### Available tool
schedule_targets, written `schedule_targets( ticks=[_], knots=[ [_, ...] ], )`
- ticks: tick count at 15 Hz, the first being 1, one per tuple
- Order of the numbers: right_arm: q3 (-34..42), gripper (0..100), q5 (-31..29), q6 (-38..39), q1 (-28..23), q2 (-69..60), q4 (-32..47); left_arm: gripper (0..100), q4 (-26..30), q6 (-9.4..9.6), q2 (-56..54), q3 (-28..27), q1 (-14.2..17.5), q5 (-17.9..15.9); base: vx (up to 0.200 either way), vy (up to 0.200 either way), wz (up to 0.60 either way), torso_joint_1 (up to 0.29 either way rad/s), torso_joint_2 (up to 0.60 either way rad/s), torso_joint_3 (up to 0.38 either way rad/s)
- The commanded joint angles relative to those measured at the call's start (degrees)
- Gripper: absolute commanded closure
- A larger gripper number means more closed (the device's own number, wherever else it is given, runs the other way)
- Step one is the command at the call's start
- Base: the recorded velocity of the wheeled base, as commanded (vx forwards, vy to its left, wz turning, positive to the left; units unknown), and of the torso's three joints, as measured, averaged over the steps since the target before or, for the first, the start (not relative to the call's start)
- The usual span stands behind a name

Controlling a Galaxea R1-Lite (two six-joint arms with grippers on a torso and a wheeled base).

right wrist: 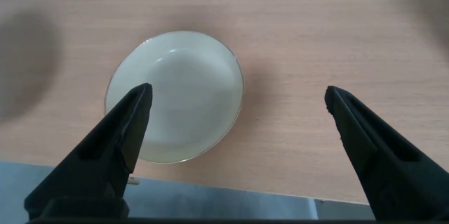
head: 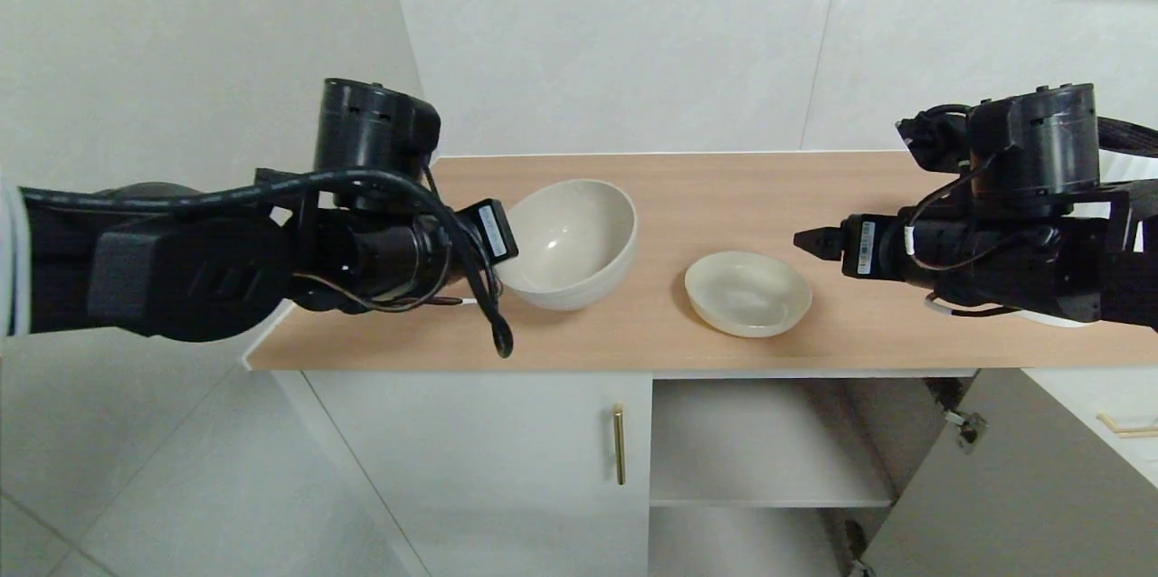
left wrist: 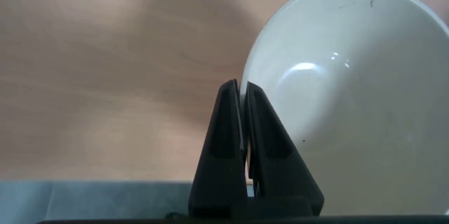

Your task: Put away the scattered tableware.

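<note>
Two pieces of tableware stood on the light wooden countertop (head: 724,197). The deep glossy white bowl (head: 579,238) was at the left part of it, tilted a little, with its opening facing up. The left gripper (head: 500,242) had its two black fingers (left wrist: 228,147) pressed almost together on the bowl's rim, with the thin rim pinched between them. The small shallow white dish (head: 747,292) lay flat to the right of the bowl, near it but not touching. The right gripper (right wrist: 236,94) hung above the dish with its fingers spread wide apart and nothing between them. Under the countertop there was a white cabinet (head: 470,450) with a slim gold bar handle (head: 619,443), and beside it an open compartment with a pale shelf (head: 769,496).
</note>
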Motion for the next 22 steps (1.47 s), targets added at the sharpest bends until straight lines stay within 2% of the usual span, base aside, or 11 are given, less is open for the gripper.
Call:
schedule_targets(
  ticks=[1,5,16,17,20,22],
  knots=[
    [-0.11,0,-0.08,-0.05,0.02,2.17,0.03,100,-0.11,0.13,-5.45,1.26,-0.01,-0.14,0.0,0.0,0.0,0.0,0.0,0.0],
    [-2.4,0,-4.47,0.04,-0.07,10.08,-0.05,100,-0.11,0.21,-7.82,2.05,-0.01,-0.14,0.0,0.0,0.0,0.0,0.0,0.0],
    [-3.54,0,-4.56,1.45,-0.25,14.65,-1.81,100,-0.11,0.21,-7.64,2.32,-0.1,-0.23,0.0,0.0,0.0,0.0,0.0,0.0],
    [-3.54,100,-4.47,1.45,-0.25,14.83,-1.81,100,-0.11,0.21,-7.56,2.32,-0.1,-0.23,0.0,0.0,0.0,0.0,0.0,0.0],
    [-3.63,100,-4.21,1.8,-0.16,14.39,-1.81,100,-0.11,0.21,-7.47,2.32,-0.1,-0.23,0.0,0.0,0.0,0.0,0.0,0.0],
    [-3.63,100,-3.33,4.87,0.02,8.33,-1.64,100,-0.11,0.13,-7.91,2.32,-0.1,-0.23,0.0,0.0,0.0,0.0,0.0,0.0]
  ],
)
